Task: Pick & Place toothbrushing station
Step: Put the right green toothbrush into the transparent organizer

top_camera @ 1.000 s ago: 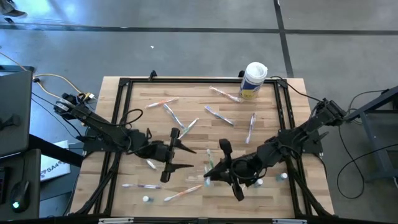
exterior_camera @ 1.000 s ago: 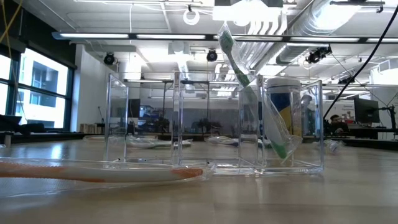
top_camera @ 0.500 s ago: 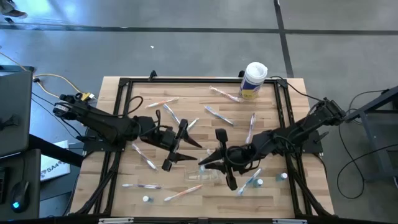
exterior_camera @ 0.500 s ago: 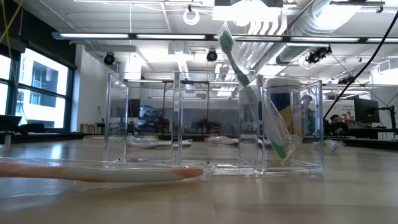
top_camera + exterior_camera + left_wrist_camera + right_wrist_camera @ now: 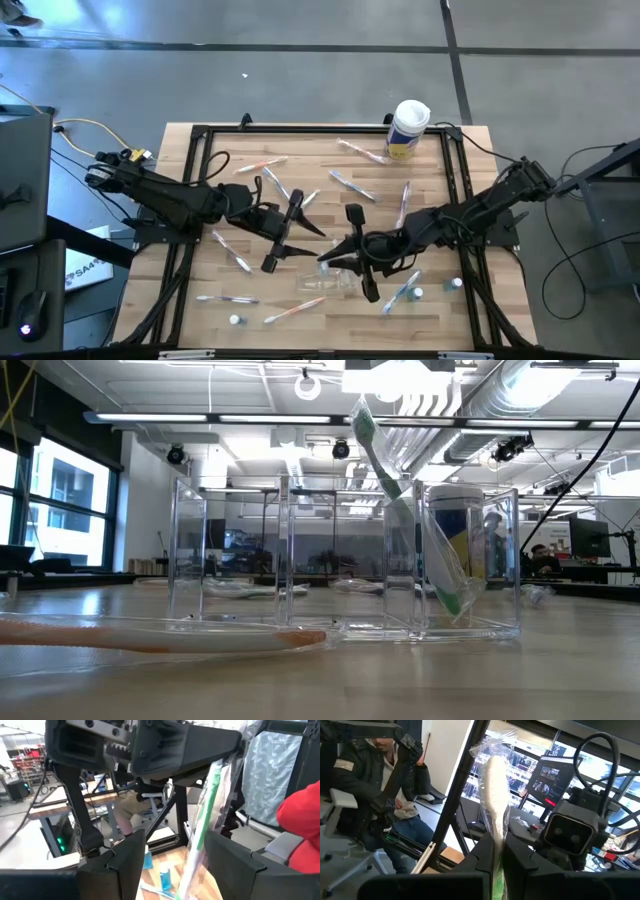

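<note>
The toothbrushing station shows as a clear plastic organizer with several compartments (image 5: pixel 326 282) (image 5: pixel 345 560), standing on its base on the wooden table. A green toothbrush (image 5: pixel 405 510) leans in one compartment. My right gripper (image 5: pixel 332 258) (image 5: pixel 499 845) is above the table just beyond the organizer, shut on a wrapped toothbrush (image 5: pixel 495 795). My left gripper (image 5: pixel 305 240) (image 5: pixel 175 840) faces it, open. Its fingers stand wide on either side of that wrapped toothbrush (image 5: pixel 205 815) without touching it. My right gripper pinches the wrapped toothbrush between its two fingers, on the shaft below the white head (image 5: pixel 496 837). The brush stands upright across the fingers and its head end with the crinkled wrapper sticks up above them. It is lifted clear of the table.
Several wrapped toothbrushes lie scattered on the table (image 5: pixel 262 165) (image 5: pixel 355 185) (image 5: pixel 228 298). There are small white-capped tubes near the front edge (image 5: pixel 235 320) (image 5: pixel 457 283). A white canister with a yellow label (image 5: pixel 408 128) stands at the far edge. A black frame rail (image 5: pixel 320 130) rings the table. A seated person (image 5: pixel 375 780) shows beyond it.
My right gripper has gone up and toward the table's far edge, away from the organizer, and is still moving, close to my left gripper. My left gripper has gone toward the far edge and a little right, turning to face it. The organizer has stayed still.
</note>
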